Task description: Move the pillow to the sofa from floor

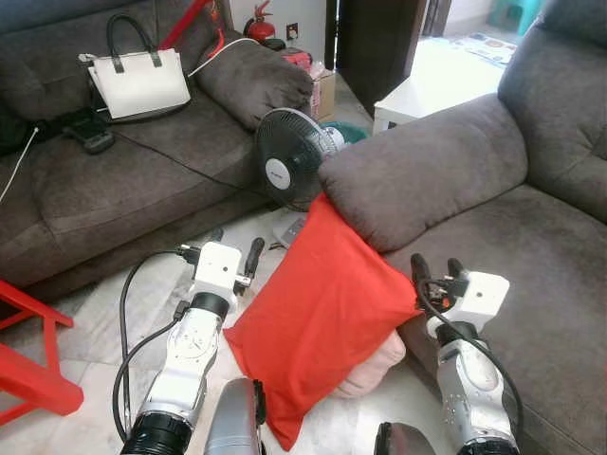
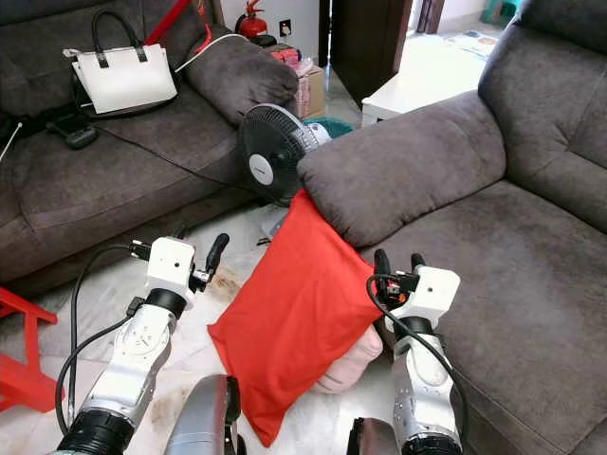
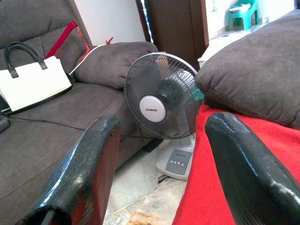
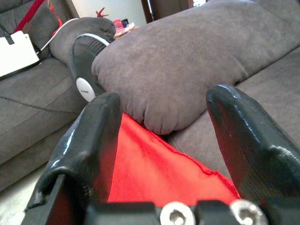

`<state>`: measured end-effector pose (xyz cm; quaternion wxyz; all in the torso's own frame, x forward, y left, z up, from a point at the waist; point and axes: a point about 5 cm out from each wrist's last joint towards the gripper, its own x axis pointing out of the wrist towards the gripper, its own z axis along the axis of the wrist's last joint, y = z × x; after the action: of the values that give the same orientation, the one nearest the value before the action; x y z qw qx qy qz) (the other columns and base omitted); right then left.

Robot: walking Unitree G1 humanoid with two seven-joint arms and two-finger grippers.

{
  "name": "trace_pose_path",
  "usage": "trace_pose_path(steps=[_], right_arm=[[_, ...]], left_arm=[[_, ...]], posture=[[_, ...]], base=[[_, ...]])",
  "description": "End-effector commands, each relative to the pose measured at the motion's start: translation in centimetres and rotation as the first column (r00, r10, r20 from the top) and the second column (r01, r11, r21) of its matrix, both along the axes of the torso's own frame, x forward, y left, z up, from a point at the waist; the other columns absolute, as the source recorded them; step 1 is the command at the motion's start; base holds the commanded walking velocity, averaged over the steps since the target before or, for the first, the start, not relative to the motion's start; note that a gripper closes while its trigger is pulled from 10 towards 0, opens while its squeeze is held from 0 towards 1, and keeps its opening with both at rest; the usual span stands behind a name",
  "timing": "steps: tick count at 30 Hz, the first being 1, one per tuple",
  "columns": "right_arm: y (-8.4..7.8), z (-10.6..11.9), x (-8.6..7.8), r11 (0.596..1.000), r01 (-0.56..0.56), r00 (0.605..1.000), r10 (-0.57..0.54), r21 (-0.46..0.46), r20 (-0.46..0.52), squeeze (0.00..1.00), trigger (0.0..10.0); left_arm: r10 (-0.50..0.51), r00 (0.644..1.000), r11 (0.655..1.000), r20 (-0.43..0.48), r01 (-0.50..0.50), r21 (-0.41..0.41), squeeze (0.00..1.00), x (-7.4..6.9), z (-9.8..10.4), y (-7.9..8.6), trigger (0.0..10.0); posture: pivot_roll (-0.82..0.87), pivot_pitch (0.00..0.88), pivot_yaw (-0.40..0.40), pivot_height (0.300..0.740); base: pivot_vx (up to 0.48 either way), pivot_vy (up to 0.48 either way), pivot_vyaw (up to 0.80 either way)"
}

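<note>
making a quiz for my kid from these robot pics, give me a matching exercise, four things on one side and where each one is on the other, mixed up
Things:
1. red pillow
2. white handbag
3. table fan
4. fire extinguisher

Places:
A. on the seat of the far sofa
B. on the floor between the two sofas
C. leaning against the near sofa, between the two grippers
D. by the far wall, behind the far sofa's armrest

Pairs: 1-C, 2-A, 3-B, 4-D
</note>
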<state>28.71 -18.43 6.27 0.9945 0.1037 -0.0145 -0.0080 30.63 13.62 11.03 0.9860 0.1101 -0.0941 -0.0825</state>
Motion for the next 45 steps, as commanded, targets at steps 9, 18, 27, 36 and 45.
trace_pose_path(steps=[9, 18, 27, 36, 45], right_arm=[[0.55, 0.23, 0.17, 1.000, -0.030, 0.999, 0.030, -0.010, 0.012, 0.00, 10.0], [0.51, 0.28, 0.18, 0.999, -0.038, 0.999, 0.038, -0.014, 0.008, 0.00, 10.0], [0.87, 0.00, 0.20, 0.999, -0.049, 0.999, 0.049, -0.011, -0.002, 0.00, 10.0], [0.96, -0.31, 0.27, 0.998, -0.057, 0.998, 0.057, 0.000, -0.037, 0.00, 10.0], [0.85, -0.32, 0.25, 0.998, -0.065, 0.998, 0.064, -0.022, -0.025, 0.00, 10.0]], left_arm=[[0.011, 1.000, 1.000, -0.006, -0.011, -0.008, 0.00, 0.06, -0.05, 0.34, 10.0], [0.013, 1.000, 1.000, -0.007, -0.013, -0.020, 0.00, 0.06, -0.05, 0.15, 10.0], [0.007, 1.000, 1.000, -0.012, -0.007, -0.023, 0.00, 0.03, -0.06, 0.11, 10.0], [0.002, 1.000, 1.000, -0.017, -0.002, -0.021, 0.00, 0.01, -0.15, 0.06, 10.0], [0.004, 1.000, 1.000, -0.019, -0.004, -0.020, 0.00, 0.02, -0.19, -0.03, 10.0]], posture=[[0.08, 0.075, 0.033, 0.563], [0.08, 0.076, 0.029, 0.563], [0.08, 0.079, 0.030, 0.563], [0.08, 0.080, 0.031, 0.543], [0.08, 0.082, 0.028, 0.533]], base=[[0.000, 0.000, 0.00], [0.000, 0.000, 0.00], [0.000, 0.000, 0.00], [0.000, 0.000, 0.00], [0.000, 0.000, 0.00]])
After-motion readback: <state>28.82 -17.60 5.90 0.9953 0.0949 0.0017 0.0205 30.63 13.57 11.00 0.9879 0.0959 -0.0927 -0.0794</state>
